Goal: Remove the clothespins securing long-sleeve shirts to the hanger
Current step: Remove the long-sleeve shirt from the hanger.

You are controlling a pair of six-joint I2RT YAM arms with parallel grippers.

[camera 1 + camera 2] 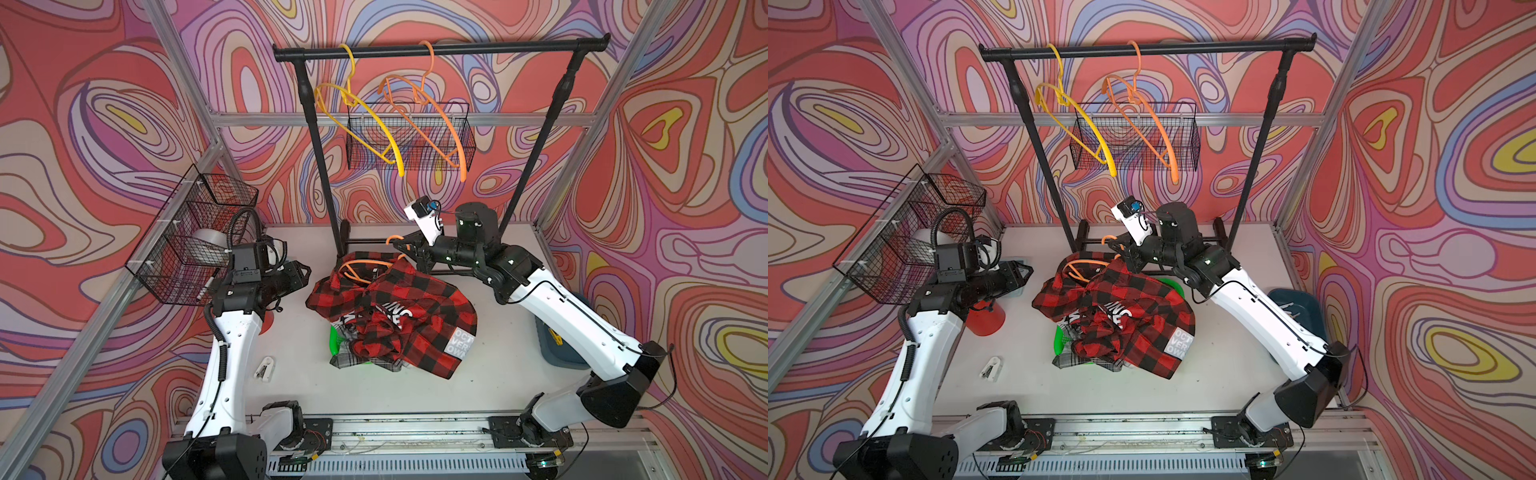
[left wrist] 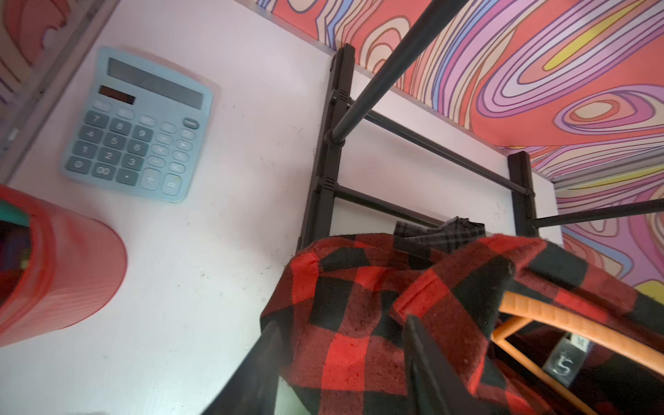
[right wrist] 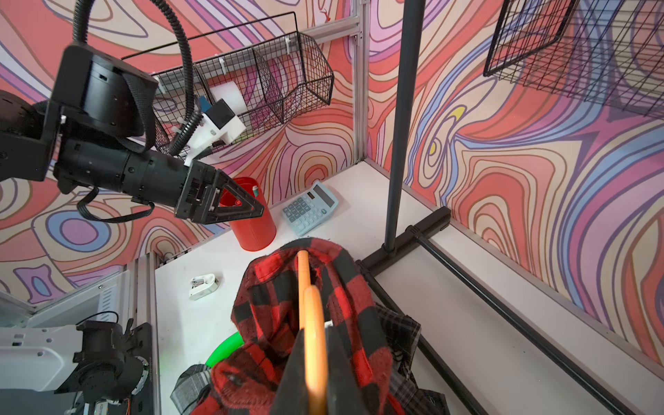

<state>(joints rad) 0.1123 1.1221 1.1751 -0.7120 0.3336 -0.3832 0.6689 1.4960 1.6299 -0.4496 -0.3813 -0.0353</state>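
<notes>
Top views: high above me, looking down on the whole table (image 1: 498,374).
Left wrist: close behind my left pincer (image 2: 341,321), facing the rack (image 2: 323,161) foot.
Right wrist: close behind my right pincer (image 3: 315,334), facing my left arm (image 3: 107,169).
Shared: red shirt (image 1: 419,303), orange hanger (image 2: 560,319).

left arm (image 1: 232,365): white shell links, black joints, small round holes | hose (image 1: 214,328): black, corrugated, white-tied | right arm (image 1: 582,320): same white and black, thin black cable alongside | left gripper (image 3: 257,210): black, triangular open-frame fingers
</notes>
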